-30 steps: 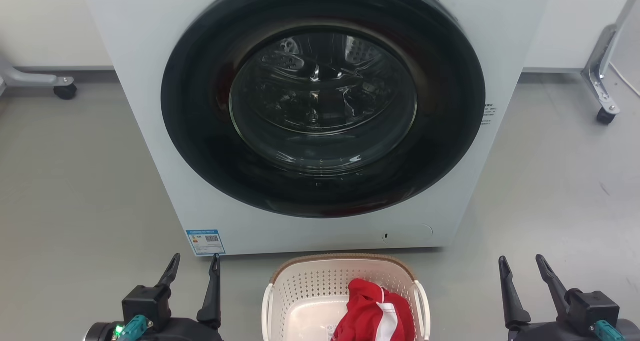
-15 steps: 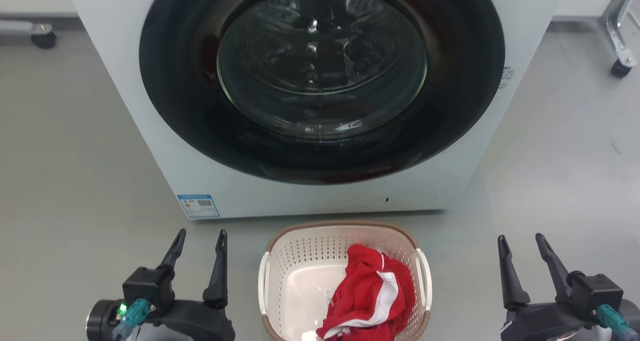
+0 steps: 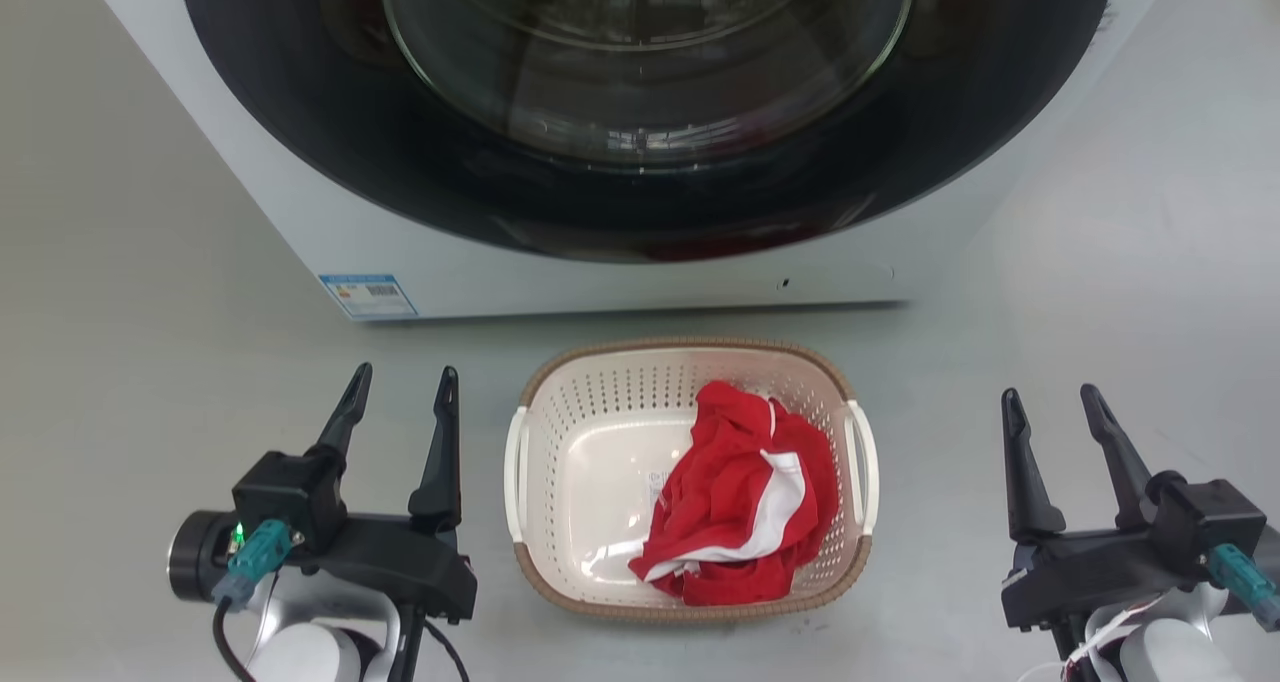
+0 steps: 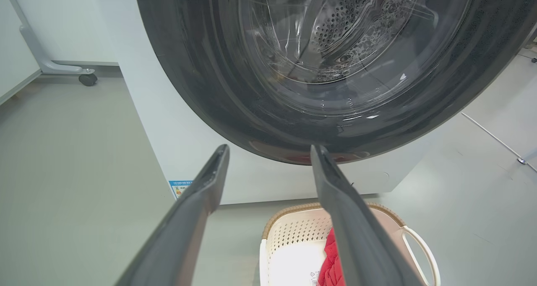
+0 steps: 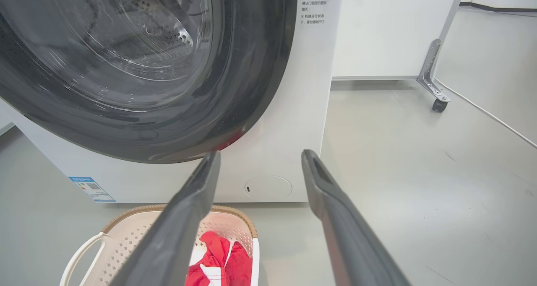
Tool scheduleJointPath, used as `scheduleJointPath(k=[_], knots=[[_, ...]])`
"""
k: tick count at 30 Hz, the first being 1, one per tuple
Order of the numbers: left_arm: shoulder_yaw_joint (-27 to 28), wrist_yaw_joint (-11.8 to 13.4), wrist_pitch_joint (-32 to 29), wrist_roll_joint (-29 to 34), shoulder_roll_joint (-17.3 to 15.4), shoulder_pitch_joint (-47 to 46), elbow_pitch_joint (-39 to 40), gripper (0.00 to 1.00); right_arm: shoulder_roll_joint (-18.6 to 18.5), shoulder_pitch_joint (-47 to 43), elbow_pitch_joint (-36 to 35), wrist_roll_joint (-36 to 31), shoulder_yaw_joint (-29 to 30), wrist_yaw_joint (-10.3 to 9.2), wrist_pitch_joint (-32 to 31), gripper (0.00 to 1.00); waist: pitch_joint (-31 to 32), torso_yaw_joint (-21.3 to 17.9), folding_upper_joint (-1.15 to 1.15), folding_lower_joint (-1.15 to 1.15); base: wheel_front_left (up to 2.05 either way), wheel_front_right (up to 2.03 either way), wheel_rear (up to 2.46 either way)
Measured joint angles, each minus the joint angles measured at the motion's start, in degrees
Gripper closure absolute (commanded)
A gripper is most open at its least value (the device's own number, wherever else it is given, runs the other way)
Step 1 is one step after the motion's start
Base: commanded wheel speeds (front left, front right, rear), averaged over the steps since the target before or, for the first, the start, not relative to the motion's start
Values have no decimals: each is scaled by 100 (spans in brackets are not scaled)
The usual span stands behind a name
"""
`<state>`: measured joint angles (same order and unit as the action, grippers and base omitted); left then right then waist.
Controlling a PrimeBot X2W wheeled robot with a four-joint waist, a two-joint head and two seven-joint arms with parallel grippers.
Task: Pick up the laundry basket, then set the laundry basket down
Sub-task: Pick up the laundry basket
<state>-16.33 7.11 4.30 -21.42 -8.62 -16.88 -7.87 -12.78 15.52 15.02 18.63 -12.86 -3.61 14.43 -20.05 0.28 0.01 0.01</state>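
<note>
The cream-white laundry basket (image 3: 590,402) with its brown woven-look rim stands on the grey floor just in front of the washer, a red and white garment (image 3: 740,492) bunched in its right half. White loop handles sit on its left and right sides. My left gripper (image 3: 403,382) hovers open to the basket's left, apart from it. My right gripper (image 3: 1052,402) is open well to the right of the basket. The left wrist view has the basket (image 4: 293,235) low between and beyond my fingers (image 4: 193,219); the right wrist view has the basket (image 5: 121,244) at lower left.
A white front-loading washer (image 3: 620,272) with a large dark round door rises directly behind the basket. Grey floor spreads to both sides. A castered metal stand foot (image 4: 63,68) is at the far left, another stand foot (image 5: 436,93) at the far right.
The head camera has tilted downward, so the washer slid up and the whole basket came into sight. Both grippers stay open at the same sides of the basket.
</note>
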Motion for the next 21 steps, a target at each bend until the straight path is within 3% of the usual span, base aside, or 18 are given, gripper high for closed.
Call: scheduleJointPath(k=[21], knots=[[-74,-113,-102,-33,274,-945,-187,0,2,666,1,0,53,-16,-4,0,-1596,81,0,0,0,0,0]])
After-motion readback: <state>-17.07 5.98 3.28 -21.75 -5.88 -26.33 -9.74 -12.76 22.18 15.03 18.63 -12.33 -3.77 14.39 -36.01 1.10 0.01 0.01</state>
